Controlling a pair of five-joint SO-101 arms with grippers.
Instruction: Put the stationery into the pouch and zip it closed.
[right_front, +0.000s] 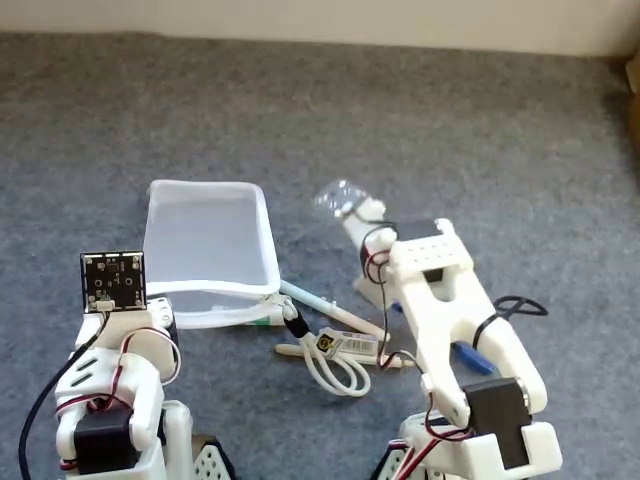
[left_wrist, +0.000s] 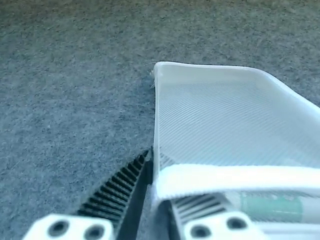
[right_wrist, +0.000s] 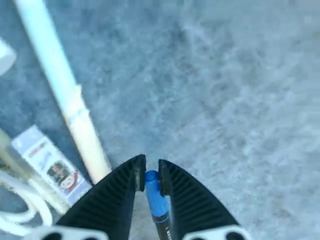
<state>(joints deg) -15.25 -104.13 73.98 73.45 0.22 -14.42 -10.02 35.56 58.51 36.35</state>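
**Pouch held open at its mouth while a blue pen is gripped for loading**

The mesh pouch (right_front: 205, 245) lies flat on the grey worktop (right_front: 450, 130), left of centre, with its mouth toward the near edge. The left hand (left_wrist: 156, 182) is closed on the white rim at one corner of that mouth. This grip is judged to serve two ends: to stop the pouch sliding and to lift the rim so that things can enter. A green-banded tube (left_wrist: 272, 205) appears to lie just inside the mouth, though the mesh and rim hide most of it.

The right hand (right_wrist: 151, 167) is clamped on a blue pen (right_wrist: 156, 197) by its tip, low over the worktop and right of centre, well apart from the pouch. The pen lies along the line of the jaws, which suits sliding it lengthwise into the opening.

Between the two arms, near the mouth, lie the remaining items: a cream pen (right_front: 330, 312), a wooden stick (right_front: 295, 349), a labelled packet (right_front: 350, 345) and a looped white cord (right_front: 340, 388). The task is judged to be at an early stage, with the zip undone.
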